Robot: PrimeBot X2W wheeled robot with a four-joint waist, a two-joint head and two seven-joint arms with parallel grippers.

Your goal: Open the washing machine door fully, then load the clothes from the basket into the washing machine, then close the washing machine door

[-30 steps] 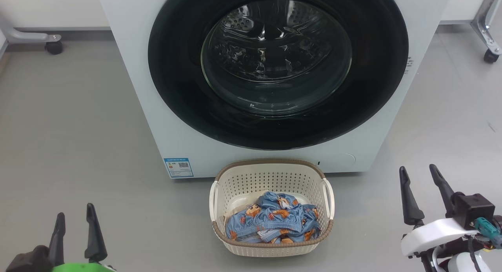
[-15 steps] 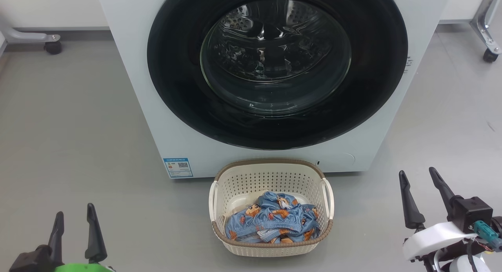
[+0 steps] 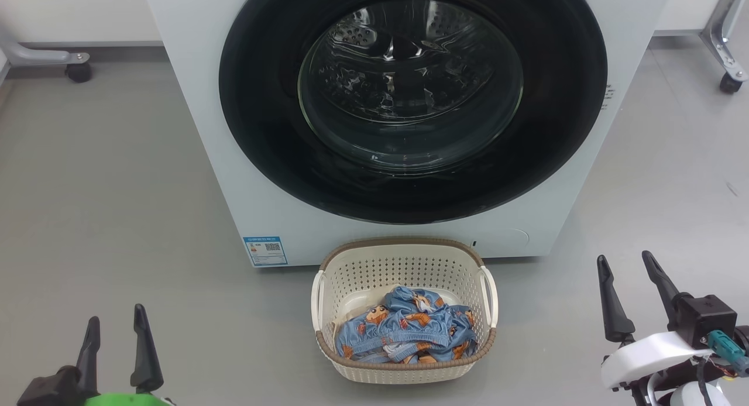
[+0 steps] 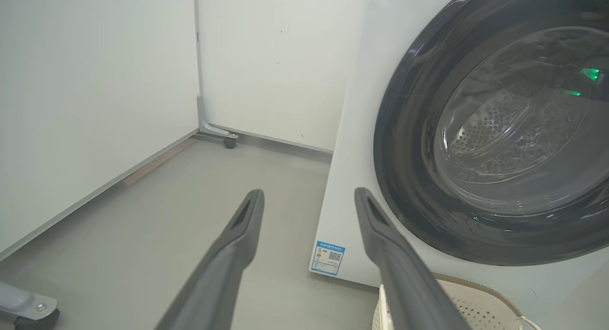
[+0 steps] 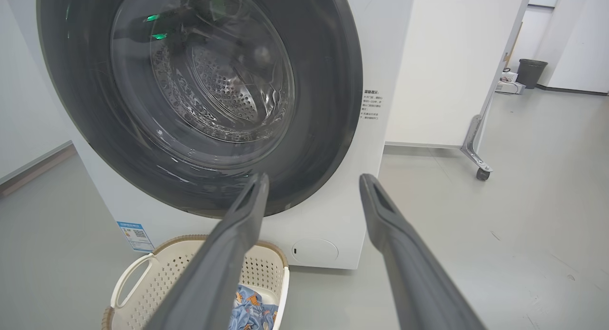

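Left of the basket (image 3: 404,372), the left end effector (image 3: 116,313) has two black, tapering fingers (image 3: 144,353) rising from a black block (image 3: 50,388) and a bright green cover (image 3: 120,399). Right of the basket, the right end effector (image 3: 624,257) has the same fingers on a white shell (image 3: 655,350), with a black box (image 3: 705,318), a teal plug (image 3: 722,340) and a black cable (image 3: 700,369). Each finger has a recessed slot near its tip.

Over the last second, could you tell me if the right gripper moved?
Yes, slightly: the right gripper has drifted down the head view, away from the washing machine, while the basket stays put.
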